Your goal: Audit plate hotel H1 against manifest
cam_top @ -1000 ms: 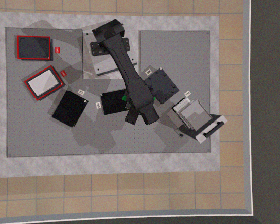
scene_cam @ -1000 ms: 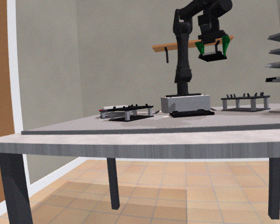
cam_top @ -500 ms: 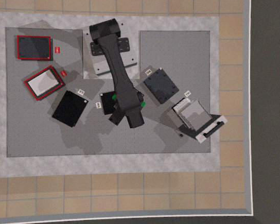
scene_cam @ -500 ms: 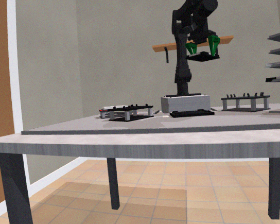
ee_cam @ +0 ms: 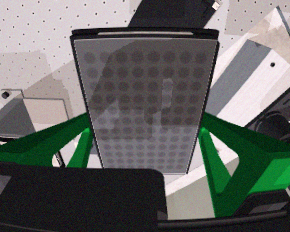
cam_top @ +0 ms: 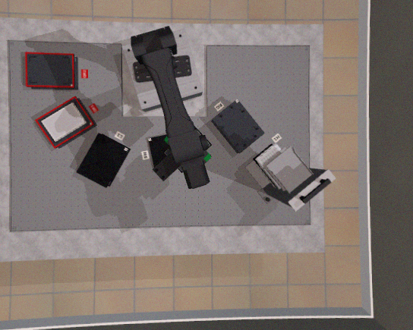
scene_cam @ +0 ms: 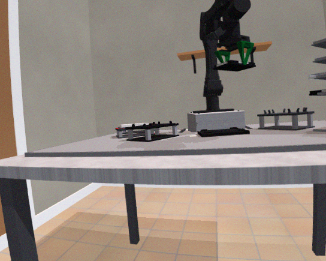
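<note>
My gripper (scene_cam: 234,57) is shut on a dark 96-well plate (scene_cam: 235,66), with a green finger on each long side. It holds the plate flat and high above the table. In the wrist view the plate (ee_cam: 146,99) fills the middle, its well grid facing the camera, between my fingers. From above, my arm (cam_top: 176,122) covers the plate and most of a black nest (cam_top: 160,156) below it. The plate hotel H1 (cam_top: 286,171) stands at the right, and its shelves show at the side view's right edge (scene_cam: 325,69). I cannot read any label on the plate.
Two red-framed quarantine nests stand at the left. The far one (cam_top: 50,70) is dark and empty, and the nearer one (cam_top: 65,122) holds a white plate. A black nest (cam_top: 104,160) lies beside them, and a dark grey nest (cam_top: 237,126) stands between the arm and H1.
</note>
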You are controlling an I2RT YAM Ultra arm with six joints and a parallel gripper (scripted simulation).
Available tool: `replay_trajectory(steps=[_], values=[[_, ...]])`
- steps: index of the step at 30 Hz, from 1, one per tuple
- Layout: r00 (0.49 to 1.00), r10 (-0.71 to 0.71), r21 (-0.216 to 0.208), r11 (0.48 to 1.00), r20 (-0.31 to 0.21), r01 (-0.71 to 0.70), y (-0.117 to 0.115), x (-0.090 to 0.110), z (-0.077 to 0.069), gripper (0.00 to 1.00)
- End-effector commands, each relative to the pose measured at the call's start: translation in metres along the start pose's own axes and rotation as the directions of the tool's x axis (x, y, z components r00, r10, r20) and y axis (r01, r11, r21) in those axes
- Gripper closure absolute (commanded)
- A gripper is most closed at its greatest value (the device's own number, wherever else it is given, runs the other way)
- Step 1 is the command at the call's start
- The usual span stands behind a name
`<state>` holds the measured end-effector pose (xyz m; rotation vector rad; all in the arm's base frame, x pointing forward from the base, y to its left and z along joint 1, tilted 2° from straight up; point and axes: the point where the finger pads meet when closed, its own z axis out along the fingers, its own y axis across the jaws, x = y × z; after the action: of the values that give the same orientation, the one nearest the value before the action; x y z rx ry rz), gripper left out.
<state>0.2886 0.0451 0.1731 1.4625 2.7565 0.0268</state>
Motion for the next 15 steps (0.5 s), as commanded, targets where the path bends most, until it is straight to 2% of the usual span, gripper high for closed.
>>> replay_trajectory(steps=[1, 7, 15], values=[[0.995, 0.102, -0.024, 0.995, 0.011, -0.102, -0.005, -0.007, -0.007, 0.14], [0.981, 0.195, -0.024, 0.981, 0.009, -0.194, -0.014, -0.017, -0.007, 0.14], [0.928, 0.373, -0.025, 0.928, 0.005, -0.373, -0.033, -0.036, -0.006, 0.14]])
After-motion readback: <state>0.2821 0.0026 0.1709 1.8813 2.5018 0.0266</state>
